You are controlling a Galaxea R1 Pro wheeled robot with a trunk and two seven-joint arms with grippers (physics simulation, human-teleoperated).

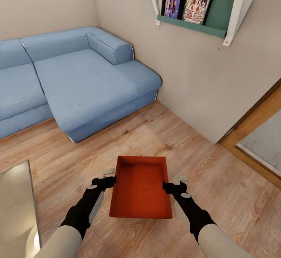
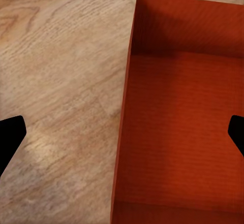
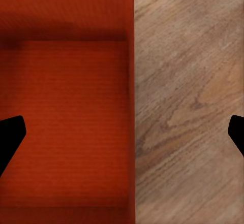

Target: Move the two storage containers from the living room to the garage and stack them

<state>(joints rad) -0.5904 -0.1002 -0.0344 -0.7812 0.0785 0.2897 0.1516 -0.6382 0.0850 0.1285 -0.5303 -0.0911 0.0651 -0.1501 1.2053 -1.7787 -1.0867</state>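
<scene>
at the far left of the head view, the corner of a pale glass-like tabletop (image 1: 17, 207) is seen low beside the left arm, and behind it a blue fabric corner sofa (image 1: 78, 82) is set against the beige walls on the light wood plank floor (image 1: 203, 160) of the living room. the left hand (image 1: 107, 177) is held at the left long wall of an orange-red rectangular plastic storage container (image 1: 141, 185), which is lidless, low-walled and finely ribbed inside. in the left wrist view, the two dark fingertips (image 2: 10, 135) are spread wide, one over the planks and one over the container's (image 2: 178, 132) bottom, so that the wall lies between them; whether the wall is actually pinched cannot be told. the right hand (image 1: 175, 184) is placed at the opposite long wall, and in the right wrist view its fingertips (image 3: 10, 135) likewise straddle the container's (image 3: 66, 112) wall with a wide gap. it cannot be told whether the container rests on the floor or is lifted. on the wall above, a white-and-teal shelf (image 1: 195, 20) with colourful covers is mounted, and a wood-framed glass door (image 1: 259, 141) is seen at the far right.
</scene>
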